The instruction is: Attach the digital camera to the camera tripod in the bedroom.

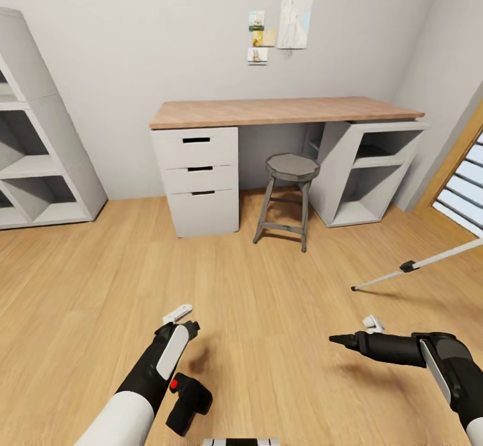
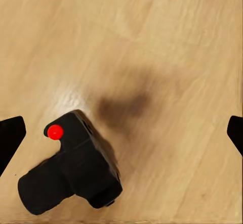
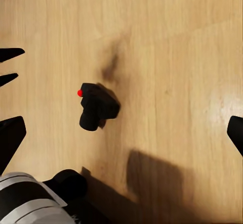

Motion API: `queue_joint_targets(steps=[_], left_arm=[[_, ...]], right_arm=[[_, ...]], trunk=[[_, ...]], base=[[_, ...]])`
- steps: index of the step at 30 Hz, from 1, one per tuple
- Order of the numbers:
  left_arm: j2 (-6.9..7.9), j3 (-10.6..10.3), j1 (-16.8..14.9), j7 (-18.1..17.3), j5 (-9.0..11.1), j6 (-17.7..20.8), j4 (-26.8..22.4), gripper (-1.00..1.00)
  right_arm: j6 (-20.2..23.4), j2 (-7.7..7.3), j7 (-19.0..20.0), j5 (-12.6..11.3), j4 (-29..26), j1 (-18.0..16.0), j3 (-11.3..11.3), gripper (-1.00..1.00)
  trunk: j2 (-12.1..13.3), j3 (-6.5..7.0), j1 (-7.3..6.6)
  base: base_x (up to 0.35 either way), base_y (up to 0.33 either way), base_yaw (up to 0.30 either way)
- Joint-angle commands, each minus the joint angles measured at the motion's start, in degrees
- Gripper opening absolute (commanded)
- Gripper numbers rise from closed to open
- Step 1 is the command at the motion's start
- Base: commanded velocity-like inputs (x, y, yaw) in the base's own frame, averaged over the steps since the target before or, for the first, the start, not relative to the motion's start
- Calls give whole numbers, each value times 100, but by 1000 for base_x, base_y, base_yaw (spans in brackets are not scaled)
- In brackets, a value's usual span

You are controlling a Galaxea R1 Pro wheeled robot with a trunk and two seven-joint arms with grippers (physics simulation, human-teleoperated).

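I am looking across a light wood floor (image 1: 255, 298) toward a white wall, where a wood-topped desk (image 1: 282, 110) stands on a white drawer unit (image 1: 196, 179) at one end and an open white shelf unit (image 1: 365, 171) at the other. A larger white open shelving unit (image 1: 33, 157) stands against the wall at the far left. A grey round-seated stool (image 1: 288, 194) stands in front of the desk, between its two supports. At the right, one silver-white leg of the camera tripod (image 1: 419, 263) slants down to a black foot on the floor; the rest of it runs out of frame. My left end effector (image 1: 181, 320) hangs low over the floor with its fingers apart and nothing between them. My right end effector (image 1: 359, 333) is also spread wide and empty. The digital camera (image 1: 188, 402) lies on the floor just beside my left forearm, black with its red button showing; my left wrist view has it (image 2: 71, 171) close below, and my right wrist view sees it (image 3: 97, 106) farther off, resting apart from both end effectors.
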Motion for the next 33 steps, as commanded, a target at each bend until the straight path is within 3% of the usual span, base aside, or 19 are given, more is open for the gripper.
queue_joint_targets(steps=[1,2,5,9,13,21,33], left_arm=[[-3,6,-2,30,159,-8,-8,100],[-3,3,-2,30,645,-215,29,100],[-3,0,-2,33,935,-403,67,100],[-3,-6,-2,33,1177,-564,105,100],[-3,-82,-2,36,1270,-626,113,100],[-3,-546,-2,48,1301,-656,114,100],[-3,-658,-2,78,1334,-668,122,100]], right_arm=[[47,2,15,-5,-2,-3,-7,100],[53,5,15,-6,-2,-3,-7,100],[58,7,15,-7,-2,-3,-3,100],[61,8,15,-7,-2,-3,3,100],[62,9,15,-7,-2,-3,9,100],[69,9,15,-6,-2,-3,15,100],[80,9,15,-7,-2,-3,14,100]], trunk=[[-4,-28,1],[-5,-50,4],[-9,-117,11],[-15,-205,22],[-20,-294,32],[-31,-471,53],[-47,-737,84]], base=[[0,0,0],[0,0,0],[0,0,0],[0,0,0],[0,0,0],[0,0,0],[0,0,0]])
